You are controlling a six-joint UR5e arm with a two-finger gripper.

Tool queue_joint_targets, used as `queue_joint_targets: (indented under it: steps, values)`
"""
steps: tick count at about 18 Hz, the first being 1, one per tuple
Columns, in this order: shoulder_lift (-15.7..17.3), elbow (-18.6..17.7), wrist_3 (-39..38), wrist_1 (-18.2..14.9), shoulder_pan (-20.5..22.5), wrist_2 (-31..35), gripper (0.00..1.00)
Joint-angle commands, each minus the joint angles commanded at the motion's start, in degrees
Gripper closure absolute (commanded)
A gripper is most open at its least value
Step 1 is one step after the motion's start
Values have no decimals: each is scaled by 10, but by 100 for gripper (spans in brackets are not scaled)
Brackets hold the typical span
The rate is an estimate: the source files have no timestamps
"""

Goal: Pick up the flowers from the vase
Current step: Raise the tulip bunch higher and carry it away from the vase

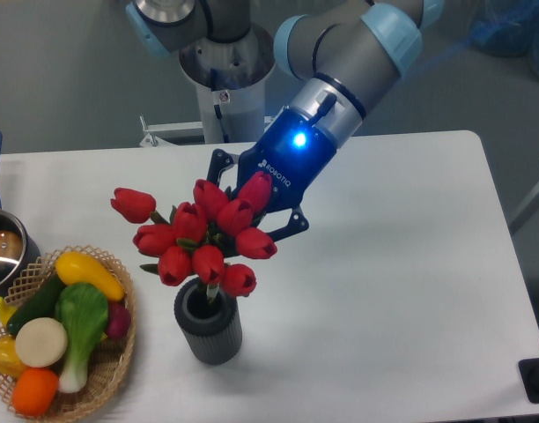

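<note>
The hand [252,204] is closed around the flowers [202,236], and the bunch is gripped from behind, at the side turned to the far edge of the counter [402,291]. Only the dark fingers [291,225] are seen at the sides of the bunch; their tips are hidden by the red buds. A blue light is lit on the body of the hand, and the arm is reached down from the upper right, over the middle of the far edge.

The flowers are held tilted, with the buds spread to the left and towards the near edge. The lowest buds are seen just above the rim of the vase [208,326], and the dark opening of the vase is partly visible under them. A short piece of stem is seen going down into this opening; whether it touches the vase inside cannot be told.

The vase is stood upright near the front edge of the counter, left of the middle. A wicker basket [111,370] with toy vegetables [62,322] is placed at the front left corner, well apart from the vase. A metal pot [1,251] with a blue handle is cut by the left edge.
</note>
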Motion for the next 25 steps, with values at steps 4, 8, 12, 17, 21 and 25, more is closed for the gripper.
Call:
queue_joint_targets:
  steps: [4,8,12,17,21,25]
  values:
    - [3,18,-20,0,2,2,72]
    - [4,45,-46,0,25,3,72]
    - [3,43,-36,1,36,7,72]
    - [3,43,23,-1,80,11,72]
    - [3,37,62,-2,91,66,77]
    - [4,31,86,-3,89,162,76]
